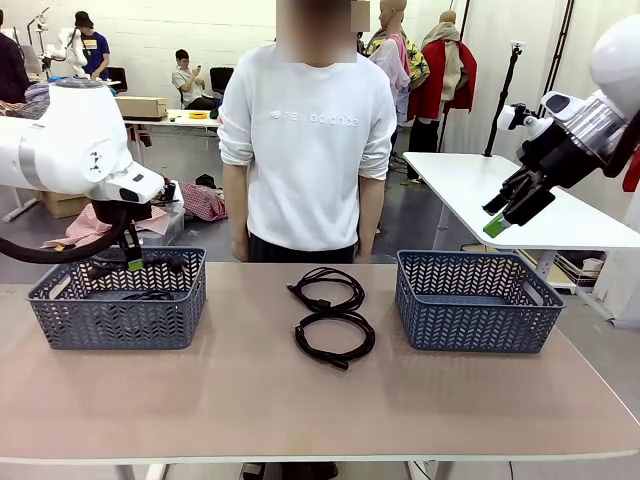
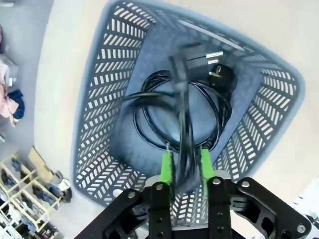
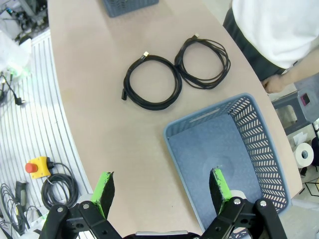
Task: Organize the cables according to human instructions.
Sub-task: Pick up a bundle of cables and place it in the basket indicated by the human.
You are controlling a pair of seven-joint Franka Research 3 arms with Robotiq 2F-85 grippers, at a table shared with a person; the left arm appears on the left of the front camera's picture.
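You're at the drop-off: over the left basket (image 1: 60, 325) your left gripper (image 2: 185, 167) straddles a blurred power cord (image 2: 183, 124), clamped or freed I can't tell; next, two coiled cords (image 1: 335, 338) right of that basket need your wide-open right gripper (image 3: 162, 178) and a cue from the person (image 1: 308, 150).

Bare table (image 1: 300, 420) spans the lower frame, free for passage. At centre, two coiled cables (image 1: 322, 305) lie between the baskets. The left basket (image 1: 60, 320) is crowded by a cable coil (image 2: 149, 99) and the left pincer (image 1: 132, 262). The right basket (image 1: 470, 320) is free inside. A person (image 1: 305, 150) blocks the upper centre.
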